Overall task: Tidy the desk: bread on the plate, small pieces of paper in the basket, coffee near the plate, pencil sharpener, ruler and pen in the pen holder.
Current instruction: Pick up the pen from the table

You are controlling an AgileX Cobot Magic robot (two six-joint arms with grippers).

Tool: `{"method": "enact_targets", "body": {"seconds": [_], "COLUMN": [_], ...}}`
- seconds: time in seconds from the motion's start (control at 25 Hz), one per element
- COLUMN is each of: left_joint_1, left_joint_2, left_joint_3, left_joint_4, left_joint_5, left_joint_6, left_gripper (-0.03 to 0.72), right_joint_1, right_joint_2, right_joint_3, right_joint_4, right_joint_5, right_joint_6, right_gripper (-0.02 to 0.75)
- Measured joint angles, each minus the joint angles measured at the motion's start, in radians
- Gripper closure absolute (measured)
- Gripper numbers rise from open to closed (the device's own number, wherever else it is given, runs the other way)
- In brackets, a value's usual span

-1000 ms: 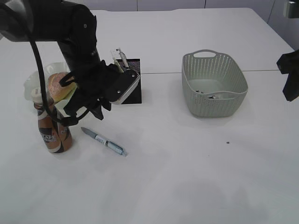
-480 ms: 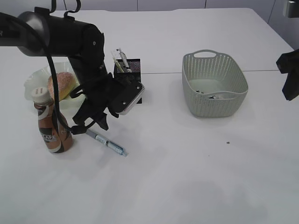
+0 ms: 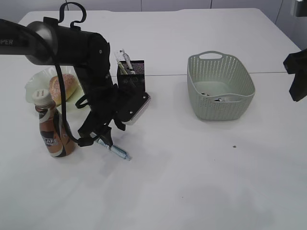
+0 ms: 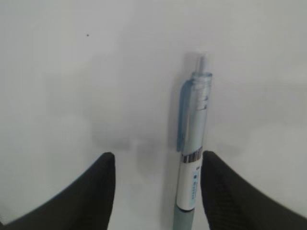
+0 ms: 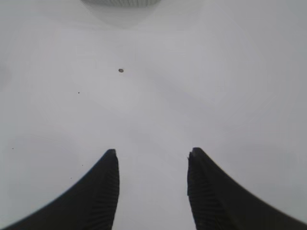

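Observation:
The pen (image 4: 194, 143), pale blue and white, lies on the desk (image 3: 201, 182), and my left gripper (image 4: 158, 155) stands open astride it, the pen close to the right finger. In the exterior view the left gripper (image 3: 95, 140) is down at the pen (image 3: 115, 151), beside the coffee (image 3: 53, 128). The bread (image 3: 63, 87) sits on the plate (image 3: 34, 82). The black pen holder (image 3: 134, 72) has slender items sticking up from it. The pencil sharpener is out of view. My right gripper (image 5: 152, 153) is open over bare desk.
The basket (image 3: 220, 72) stands at the right with small bits on its floor; its rim (image 5: 120, 2) shows at the top of the right wrist view. A dark speck (image 5: 121, 70) lies on the desk. The right arm (image 3: 297, 79) hangs at the right edge.
My left gripper has moved from beside the coffee bottle down and right onto the pen, its jaws opening wider. The right arm has not moved.

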Motion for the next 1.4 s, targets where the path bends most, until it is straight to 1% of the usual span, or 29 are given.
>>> {"method": "enact_targets", "body": {"seconds": [0.12,0.36,0.72,1.24,1.4], "left_joint_1": [0.0,0.0,0.009,0.018,0.018], "left_joint_2": [0.006,0.006,0.006,0.029,0.035], "left_joint_3": [0.0,0.0,0.0,0.0,-0.002], "left_joint_4": [0.002,0.055,0.042,0.036,0.02], "left_joint_5": [0.007,0.062,0.069,0.022,0.018], "left_joint_6": [-0.007,-0.008,-0.008,-0.008,-0.008], "left_gripper": [0.257,0.256,0.299,0.303,0.304], "right_joint_1": [0.0,0.0,0.0,0.0,0.0], "right_joint_2": [0.0,0.0,0.0,0.0,0.0], "right_joint_3": [0.0,0.0,0.0,0.0,0.0], "right_joint_4": [0.0,0.0,0.0,-0.004,-0.004], "right_joint_5": [0.0,0.0,0.0,-0.002,-0.002], "right_joint_6": [0.0,-0.002,-0.002,-0.002,-0.002], "right_gripper": [0.393,0.393,0.393,0.393,0.393]}}
